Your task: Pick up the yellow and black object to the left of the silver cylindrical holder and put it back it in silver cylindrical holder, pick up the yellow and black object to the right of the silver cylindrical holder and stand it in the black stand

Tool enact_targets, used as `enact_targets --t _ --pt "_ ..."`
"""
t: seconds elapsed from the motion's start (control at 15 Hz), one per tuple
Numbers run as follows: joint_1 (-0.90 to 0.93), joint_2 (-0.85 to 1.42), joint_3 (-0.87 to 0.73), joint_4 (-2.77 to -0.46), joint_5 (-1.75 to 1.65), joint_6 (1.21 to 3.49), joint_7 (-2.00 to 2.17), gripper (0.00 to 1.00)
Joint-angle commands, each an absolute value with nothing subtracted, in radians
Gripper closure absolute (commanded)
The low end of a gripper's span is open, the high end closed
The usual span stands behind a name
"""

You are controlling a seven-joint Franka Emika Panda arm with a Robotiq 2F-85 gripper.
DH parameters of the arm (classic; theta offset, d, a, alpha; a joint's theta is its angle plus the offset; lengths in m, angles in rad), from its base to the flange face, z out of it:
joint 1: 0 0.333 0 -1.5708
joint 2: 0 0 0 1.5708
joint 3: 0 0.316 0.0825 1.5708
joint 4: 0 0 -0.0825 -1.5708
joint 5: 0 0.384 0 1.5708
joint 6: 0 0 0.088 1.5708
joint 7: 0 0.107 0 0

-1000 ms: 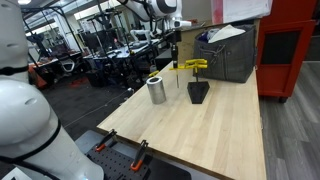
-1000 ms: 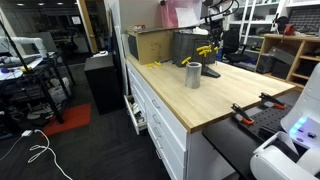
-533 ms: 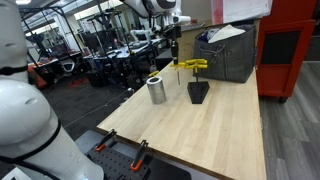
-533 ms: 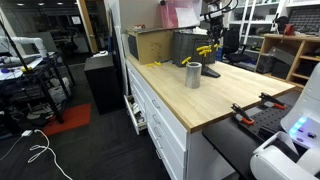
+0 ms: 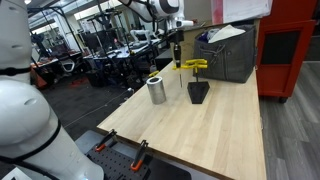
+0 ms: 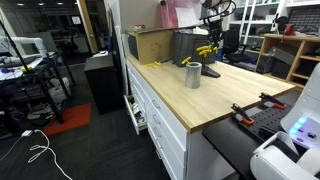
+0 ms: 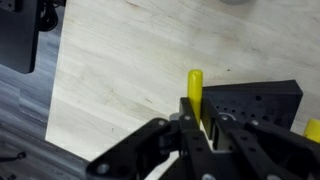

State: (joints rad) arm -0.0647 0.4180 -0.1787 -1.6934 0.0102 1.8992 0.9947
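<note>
A: The yellow and black object to the right [image 5: 194, 65] is held in the air near one end, the fingers of the gripper [image 5: 179, 62] being clamped on it. It hangs almost upright to the left of the black stand [image 5: 198, 92].

B: And the silver cylindrical holder [image 5: 156, 90]?

A: It is seen at nine o'clock of the stand, apart from it.

B: What may be feared?

A: If the bar is lowered without being lined up, the opening is probably missed. The light stand may then be pushed or tipped over.
</note>
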Motion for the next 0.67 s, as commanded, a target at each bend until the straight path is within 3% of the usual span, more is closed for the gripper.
enact_targets --t 0.0,0.6 --pt "-0.103 0.533 -0.193 -1.553 0.049 1.892 1.023 0.96" --pt "-0.2 0.741 -0.194 -1.311 0.205 1.897 1.034 0.96"
